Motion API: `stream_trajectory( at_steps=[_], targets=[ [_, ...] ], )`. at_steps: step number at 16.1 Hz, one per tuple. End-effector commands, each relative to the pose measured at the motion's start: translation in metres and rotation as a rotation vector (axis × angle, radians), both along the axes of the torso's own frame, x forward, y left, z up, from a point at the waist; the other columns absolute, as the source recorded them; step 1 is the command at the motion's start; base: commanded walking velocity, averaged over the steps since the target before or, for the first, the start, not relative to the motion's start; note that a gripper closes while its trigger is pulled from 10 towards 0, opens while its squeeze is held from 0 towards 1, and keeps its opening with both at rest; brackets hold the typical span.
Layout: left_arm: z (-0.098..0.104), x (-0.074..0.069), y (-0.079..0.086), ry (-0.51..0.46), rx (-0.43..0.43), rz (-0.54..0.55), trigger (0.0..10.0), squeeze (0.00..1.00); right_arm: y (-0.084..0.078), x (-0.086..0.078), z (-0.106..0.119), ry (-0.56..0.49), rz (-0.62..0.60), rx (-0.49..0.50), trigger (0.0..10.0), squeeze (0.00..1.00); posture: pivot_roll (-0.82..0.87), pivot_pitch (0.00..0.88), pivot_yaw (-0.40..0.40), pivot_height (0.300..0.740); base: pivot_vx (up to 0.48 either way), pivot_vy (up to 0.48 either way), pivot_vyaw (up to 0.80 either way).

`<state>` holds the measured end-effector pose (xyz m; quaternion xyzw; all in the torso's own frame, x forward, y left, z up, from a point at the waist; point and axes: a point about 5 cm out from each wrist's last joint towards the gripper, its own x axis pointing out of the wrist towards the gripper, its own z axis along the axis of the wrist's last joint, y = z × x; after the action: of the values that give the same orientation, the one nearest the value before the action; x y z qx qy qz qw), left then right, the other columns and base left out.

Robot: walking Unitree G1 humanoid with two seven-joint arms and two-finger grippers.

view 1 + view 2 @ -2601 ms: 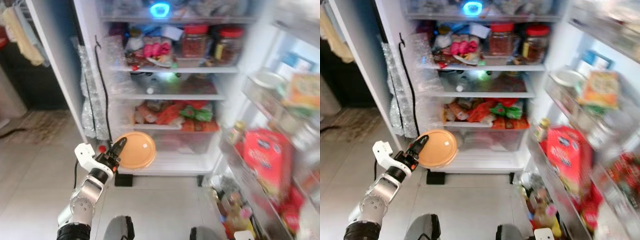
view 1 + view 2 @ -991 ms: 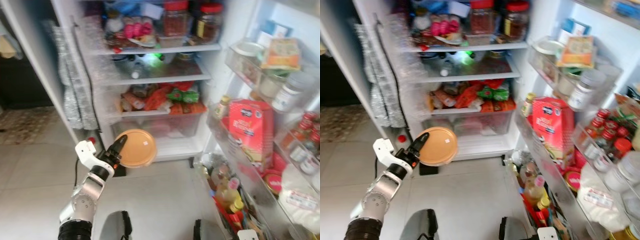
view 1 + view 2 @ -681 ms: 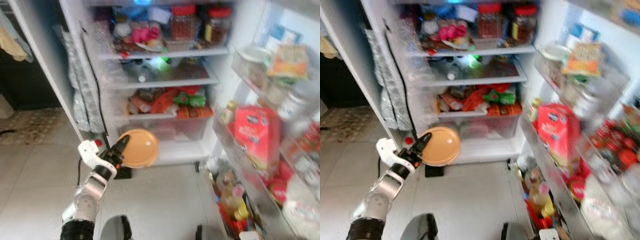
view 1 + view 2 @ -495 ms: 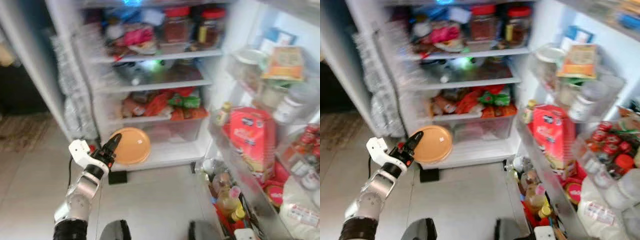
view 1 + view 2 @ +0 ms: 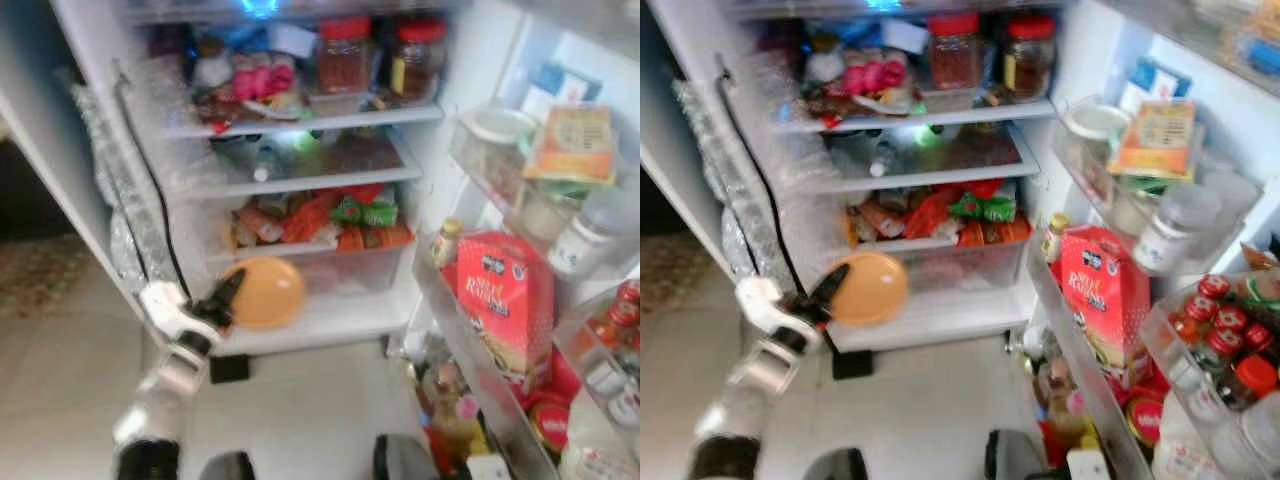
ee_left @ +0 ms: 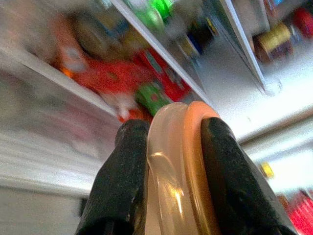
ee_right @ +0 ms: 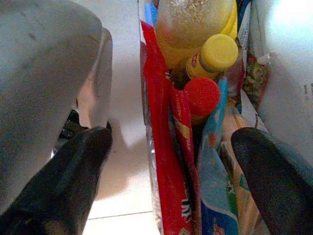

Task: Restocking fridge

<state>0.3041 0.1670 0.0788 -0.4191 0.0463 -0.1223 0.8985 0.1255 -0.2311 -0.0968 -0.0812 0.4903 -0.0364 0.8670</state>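
change: left gripper carries the orange lidded container closer to the fridge than 0.5 s ago; container now overlaps the clear crisper drawer front, above the bottom ledge. Head camera also shifts, so part of that is view motion.
meaning: judged as the approach phase of placing; container not yet set down, shelf choice still open.
left gripper state: two black fingers pinch the container by its rim, lid and clear base both clamped between them.
container location: about 7 o'clock of the open fridge, low, left of centre.
orientation: held on edge, flat lid face toward camera; disc axis roughly horizontal, no real long axis.
right gripper: hangs idle, fingers spread, over door-bin bottles.
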Motion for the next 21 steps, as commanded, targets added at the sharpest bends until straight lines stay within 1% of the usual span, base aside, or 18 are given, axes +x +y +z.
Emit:
stream_trajectory(
  at_steps=[1,21],
  targets=[
    [0.0064,0.0022,0.0072,-0.021,0.029,0.010,10.0,0.00,0.0034,0.0012,-0.0004,0.000,0.003,0.011,10.0,0.00,-0.13,0.007,0.005,0.602,0.255,0.000,0.00],
    [0.0098,0.0047,0.0031,-0.039,0.045,-0.019,10.0,0.00,0.0037,0.0020,-0.0004,0.002,0.001,0.006,10.0,0.00,-0.13,0.002,0.007,0.602,0.259,0.000,0.00]
  ],
)
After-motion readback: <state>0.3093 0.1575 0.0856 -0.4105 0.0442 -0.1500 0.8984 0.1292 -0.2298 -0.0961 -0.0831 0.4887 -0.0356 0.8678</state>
